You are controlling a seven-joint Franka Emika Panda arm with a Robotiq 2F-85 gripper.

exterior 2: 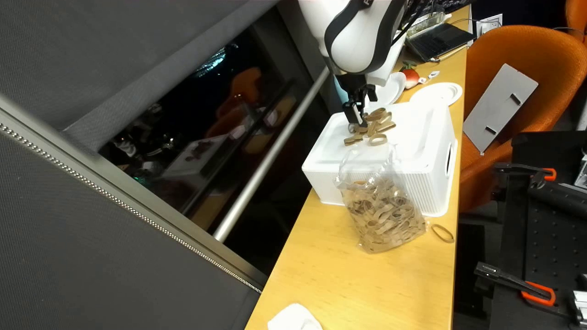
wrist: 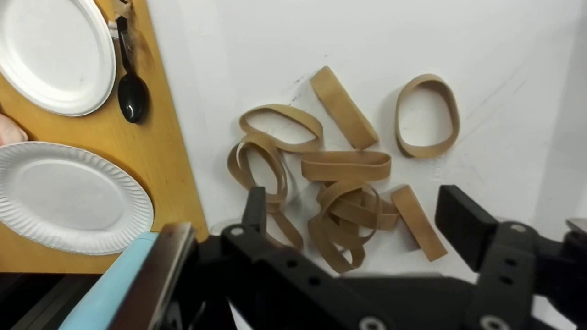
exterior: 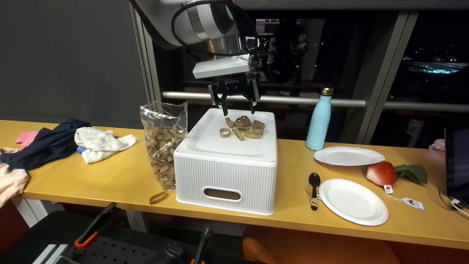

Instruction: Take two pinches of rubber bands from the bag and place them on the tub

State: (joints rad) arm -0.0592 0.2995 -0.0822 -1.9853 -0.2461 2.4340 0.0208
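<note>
In an exterior view, rubber bands (exterior: 253, 135) are strewn far back on the tub (exterior: 225, 172); placing is judged nearly done. In an exterior view, the bag (exterior 2: 378, 201) is seen near, beside the tub; a reach there is called for if a pinch is owed. In the wrist view, the hand (wrist: 355, 201) is opened wide, nothing held, no contact seen.

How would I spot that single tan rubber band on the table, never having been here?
Find the white ribbed plastic tub on the yellow wooden table. Beside it is a clear plastic bag of tan rubber bands; by its base, near the table's edge, lies the single tan loop. Unlike the bagged bands or the tan cluster on the tub, it sits alone on bare wood.
</note>
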